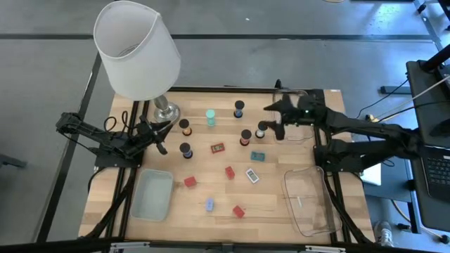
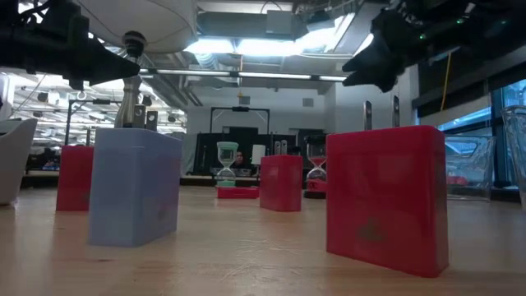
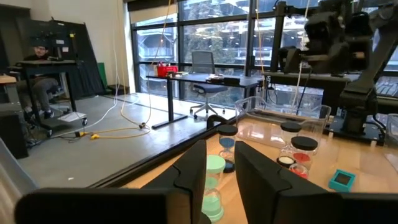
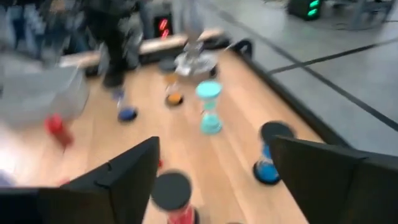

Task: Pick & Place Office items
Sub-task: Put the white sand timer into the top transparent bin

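The office items stand and lie scattered on the wooden table (image 1: 211,225). They include a teal hourglass-like cylinder (image 1: 211,117), dark-capped cylinders (image 1: 239,109) (image 1: 185,150), red blocks (image 1: 230,172), a teal flat piece (image 1: 258,156), a white one (image 1: 252,176) and a blue one (image 1: 209,204). My left gripper (image 1: 162,137) hovers level by the lamp's foot, its fingers (image 3: 193,180) a little apart with nothing between them. My right gripper (image 1: 273,119) hangs wide open above the far right of the table. A dark-capped cylinder (image 4: 171,193) stands below and between its fingers, apart from them.
A big white-shaded lamp (image 1: 137,49) stands at the far left on a metal foot (image 1: 166,110). A frosted tray (image 1: 152,193) lies near left. One clear tray (image 1: 309,204) sits near right and another (image 1: 299,95) at the far right corner. A person sits beyond the table (image 3: 40,68).
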Motion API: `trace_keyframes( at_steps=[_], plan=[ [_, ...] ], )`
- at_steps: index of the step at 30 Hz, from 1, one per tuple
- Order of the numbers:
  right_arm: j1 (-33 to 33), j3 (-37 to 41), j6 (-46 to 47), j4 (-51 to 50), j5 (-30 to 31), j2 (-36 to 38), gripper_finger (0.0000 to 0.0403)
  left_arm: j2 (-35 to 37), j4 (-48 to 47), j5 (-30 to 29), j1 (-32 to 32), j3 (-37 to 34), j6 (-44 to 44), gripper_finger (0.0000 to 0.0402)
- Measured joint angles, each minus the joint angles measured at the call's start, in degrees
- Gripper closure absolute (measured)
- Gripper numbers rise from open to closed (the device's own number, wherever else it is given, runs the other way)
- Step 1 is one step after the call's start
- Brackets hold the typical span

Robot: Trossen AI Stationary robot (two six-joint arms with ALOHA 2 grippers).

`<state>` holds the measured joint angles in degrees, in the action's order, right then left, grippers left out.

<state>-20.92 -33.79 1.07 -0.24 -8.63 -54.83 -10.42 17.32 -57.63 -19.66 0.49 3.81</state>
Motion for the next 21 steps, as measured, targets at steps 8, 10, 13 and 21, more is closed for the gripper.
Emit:
trace_keyframes(
  at_steps=[8,10,13,21],
  plan=[
    [4.91,-0.41,-16.44,-4.70,2.39,-4.98,0.0031,-0.02,-0.04,0.00,0.00,0.02,0.00,0.0309],
    [5.23,-0.41,-17.58,-5.13,4.61,-5.88,0.0029,-0.01,-0.04,0.01,0.00,0.01,0.00,0.0311],
    [5.24,-0.41,-17.82,-5.21,7.49,-7.43,0.0030,-0.02,-0.03,0.00,0.00,0.01,0.00,0.0312],
    [5.22,-0.43,-14.44,-5.30,9.30,-14.39,0.0030,-0.01,-0.02,0.00,0.00,0.02,0.00,0.0313]
  ],
)
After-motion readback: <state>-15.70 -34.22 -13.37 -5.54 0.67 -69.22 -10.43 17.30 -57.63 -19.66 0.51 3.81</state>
